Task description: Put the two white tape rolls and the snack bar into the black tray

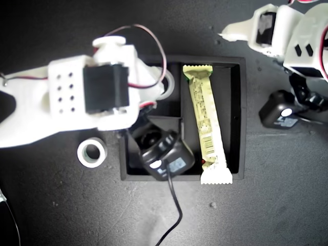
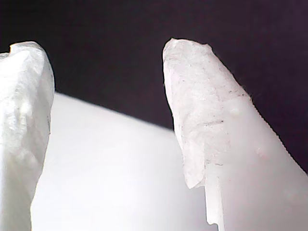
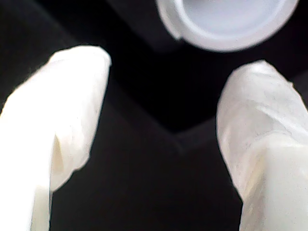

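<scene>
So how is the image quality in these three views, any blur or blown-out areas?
Exterior view: sharp enough that the snack bar shows its barcode, but the white arm over the black tray is blown out. First wrist view: fingertips sharp, background white overexposed. Second wrist view: soft throughout, the tape roll blurred.

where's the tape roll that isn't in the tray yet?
The loose tape roll lies on the dark table, just off the black tray's left wall in the exterior view, below the big white arm.

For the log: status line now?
snack bar, tape roll in black tray | other tape roll outside | my first gripper, my second gripper open
</scene>
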{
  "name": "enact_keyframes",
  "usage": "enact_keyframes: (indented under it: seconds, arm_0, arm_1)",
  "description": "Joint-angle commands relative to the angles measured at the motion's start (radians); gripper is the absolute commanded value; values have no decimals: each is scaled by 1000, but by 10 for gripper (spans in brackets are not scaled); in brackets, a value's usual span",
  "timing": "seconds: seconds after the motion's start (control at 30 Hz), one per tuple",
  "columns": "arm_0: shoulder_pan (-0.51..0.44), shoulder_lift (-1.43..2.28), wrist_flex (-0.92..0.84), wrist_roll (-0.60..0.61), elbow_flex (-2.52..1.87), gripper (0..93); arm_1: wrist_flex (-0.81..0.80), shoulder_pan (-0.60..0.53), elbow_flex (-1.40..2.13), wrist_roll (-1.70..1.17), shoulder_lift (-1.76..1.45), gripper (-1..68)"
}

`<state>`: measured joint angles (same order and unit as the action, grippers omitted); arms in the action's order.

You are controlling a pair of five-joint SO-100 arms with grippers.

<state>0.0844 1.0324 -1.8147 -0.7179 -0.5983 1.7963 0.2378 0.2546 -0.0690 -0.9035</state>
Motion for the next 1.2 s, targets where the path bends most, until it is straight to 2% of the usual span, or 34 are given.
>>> enact_keyframes:
  seconds: [0.0,0.17,0.3,0.57,0.77,1.17]
  arm_0:
    - [-9,150,-18,-3,-58,171]
    - [-40,258,3,-20,-175,167]
    - [-58,419,86,-46,-405,167]
    - [-77,862,322,-106,-983,177]
    - [-146,913,465,-153,-1178,184]
    - [-360,969,548,-402,-1355,191]
  arm_1:
    - [6,-28,58,86,-138,141]
    - [5,-38,295,146,-345,137]
    - [-6,-60,505,186,-525,141]
    - [-245,-118,1114,262,-865,163]
    - [-348,-143,1284,293,-874,168]
    - [-488,-147,1578,347,-1026,162]
